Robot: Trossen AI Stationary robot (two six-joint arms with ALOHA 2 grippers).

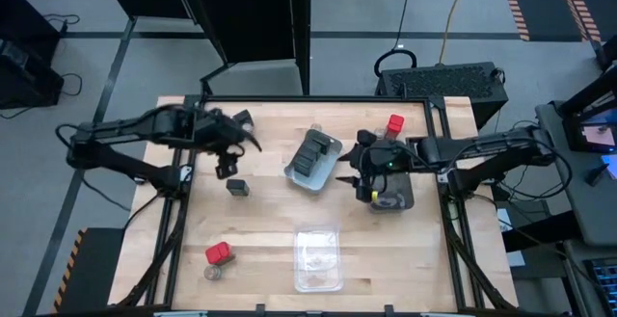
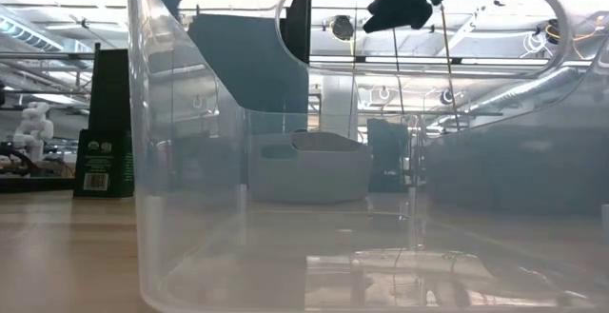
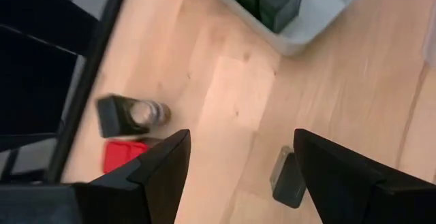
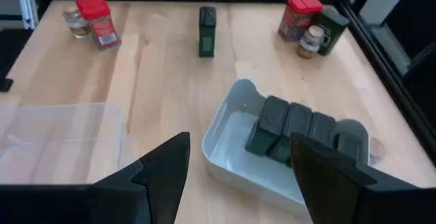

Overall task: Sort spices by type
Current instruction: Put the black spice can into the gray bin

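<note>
Left gripper [image 3: 235, 176]: fingers apart, empty, above lone dark spice block [image 1: 237, 188]; likely light, rigid; grasp flat sides.

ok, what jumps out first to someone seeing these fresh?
Probably the pale tray at mid-table, packed with a row of dark spice blocks. Next, the left gripper hovering open-fingered over a lone dark block on bare wood. Then the red-lidded spice container beside a small round jar near the front left edge.

red spice blocks [image 4: 95, 21], dark spice blocks [image 4: 293, 129]
</note>
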